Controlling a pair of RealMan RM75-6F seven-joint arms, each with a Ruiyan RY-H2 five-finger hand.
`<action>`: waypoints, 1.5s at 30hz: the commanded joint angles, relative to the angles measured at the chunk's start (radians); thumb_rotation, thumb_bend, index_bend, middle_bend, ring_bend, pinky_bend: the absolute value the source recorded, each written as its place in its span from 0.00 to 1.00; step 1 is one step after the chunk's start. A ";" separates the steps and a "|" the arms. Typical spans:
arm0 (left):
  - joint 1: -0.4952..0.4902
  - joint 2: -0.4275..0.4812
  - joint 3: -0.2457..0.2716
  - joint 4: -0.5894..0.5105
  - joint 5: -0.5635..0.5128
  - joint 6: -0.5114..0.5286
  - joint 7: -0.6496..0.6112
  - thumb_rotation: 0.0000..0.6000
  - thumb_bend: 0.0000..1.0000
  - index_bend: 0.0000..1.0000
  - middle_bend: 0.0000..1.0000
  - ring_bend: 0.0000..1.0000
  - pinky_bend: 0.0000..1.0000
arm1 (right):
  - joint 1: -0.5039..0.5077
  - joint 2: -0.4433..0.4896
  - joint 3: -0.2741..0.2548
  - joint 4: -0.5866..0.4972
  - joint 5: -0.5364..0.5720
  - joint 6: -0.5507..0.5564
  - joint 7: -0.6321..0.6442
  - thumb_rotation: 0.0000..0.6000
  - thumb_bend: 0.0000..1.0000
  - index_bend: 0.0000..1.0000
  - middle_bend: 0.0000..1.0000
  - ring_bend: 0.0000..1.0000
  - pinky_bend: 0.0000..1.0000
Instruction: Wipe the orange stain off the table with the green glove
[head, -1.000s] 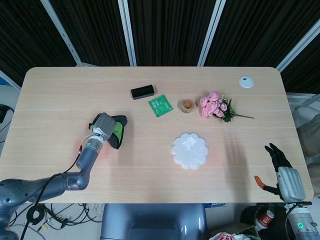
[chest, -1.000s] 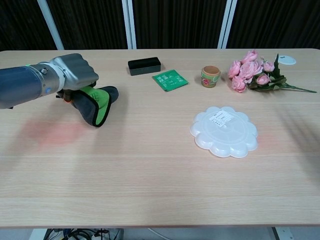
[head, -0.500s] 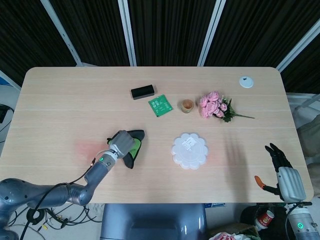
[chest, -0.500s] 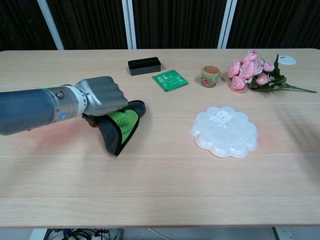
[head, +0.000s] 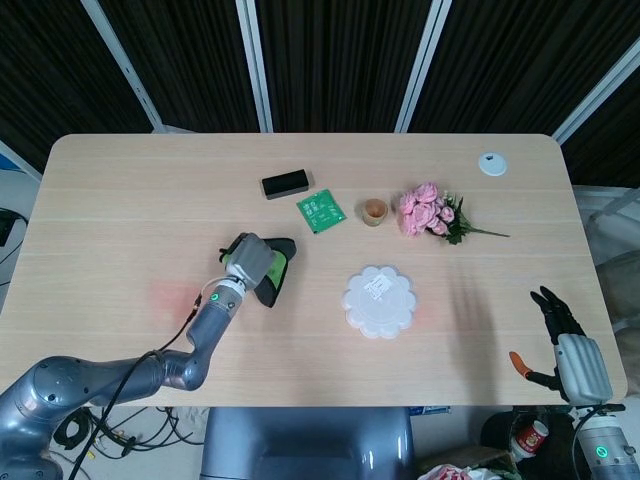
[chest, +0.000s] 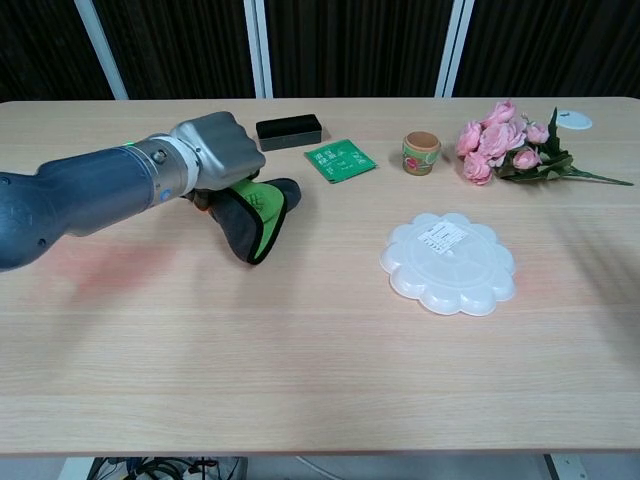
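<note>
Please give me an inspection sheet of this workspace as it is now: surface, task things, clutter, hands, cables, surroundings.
Surface: light wooden table; faint orange stain left of the glove.
Task things: green glove lies on the table, off the stain, under the left hand.
Clutter: black box, green packet, small cup, pink flowers, white flower-shaped plate, white round disc.
Hands: left hand grips the glove; right hand above the table's front right corner, fingers apart, holding nothing.
Cables: a black cable runs along the left arm; more cables on the floor at lower left.
Surroundings: dark curtains behind white frame bars.
</note>
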 joint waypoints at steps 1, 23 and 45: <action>0.031 0.055 0.006 -0.025 -0.011 0.022 -0.013 1.00 0.68 0.71 0.77 0.68 0.73 | 0.000 0.000 0.000 0.000 0.001 -0.001 0.001 1.00 0.22 0.00 0.00 0.00 0.18; 0.261 0.393 0.062 -0.224 0.136 0.181 -0.304 1.00 0.04 0.02 0.00 0.01 0.13 | -0.002 -0.004 -0.004 -0.004 -0.007 0.006 -0.023 1.00 0.22 0.00 0.00 0.00 0.18; 0.696 0.585 0.178 -0.510 0.624 0.637 -0.861 1.00 0.00 0.00 0.00 0.00 0.01 | -0.004 -0.008 -0.009 0.004 -0.019 0.012 -0.048 1.00 0.22 0.00 0.00 0.00 0.18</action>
